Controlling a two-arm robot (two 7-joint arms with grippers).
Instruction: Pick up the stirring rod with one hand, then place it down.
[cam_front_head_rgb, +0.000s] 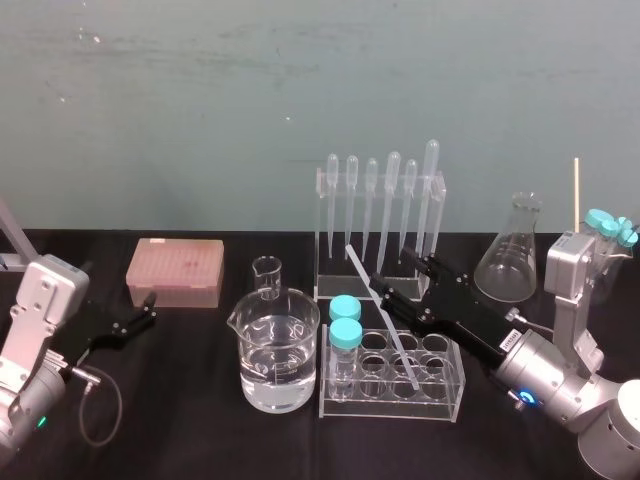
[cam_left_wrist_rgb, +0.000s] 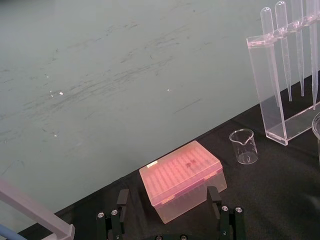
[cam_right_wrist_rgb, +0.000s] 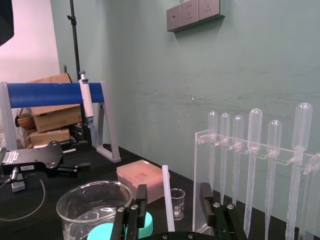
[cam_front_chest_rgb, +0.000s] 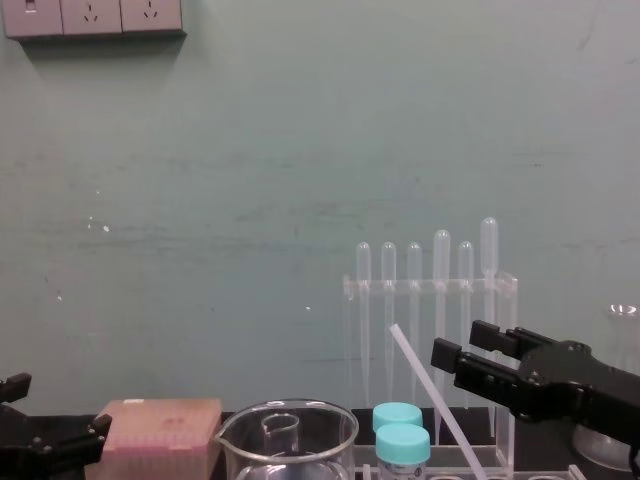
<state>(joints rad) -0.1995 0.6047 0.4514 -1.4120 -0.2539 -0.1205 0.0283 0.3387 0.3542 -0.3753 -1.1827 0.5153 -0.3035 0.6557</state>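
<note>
Translucent-white stirring rod (cam_front_head_rgb: 358, 268), black right hand (cam_front_head_rgb: 388, 267), teal tube caps (cam_front_head_rgb: 345, 308), pink tip box (cam_front_head_rgb: 175, 272).

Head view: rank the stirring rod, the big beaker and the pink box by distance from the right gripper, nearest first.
From the right gripper:
1. stirring rod, leaning just past its open fingers.
2. big beaker, to its left, nearer the table's front.
3. pink box, farthest left, toward the wall.

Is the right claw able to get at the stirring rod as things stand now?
Probably yes: the right claw is open, and the stirring rod, leaning from the tube rack, shows free just past its fingers.
</note>
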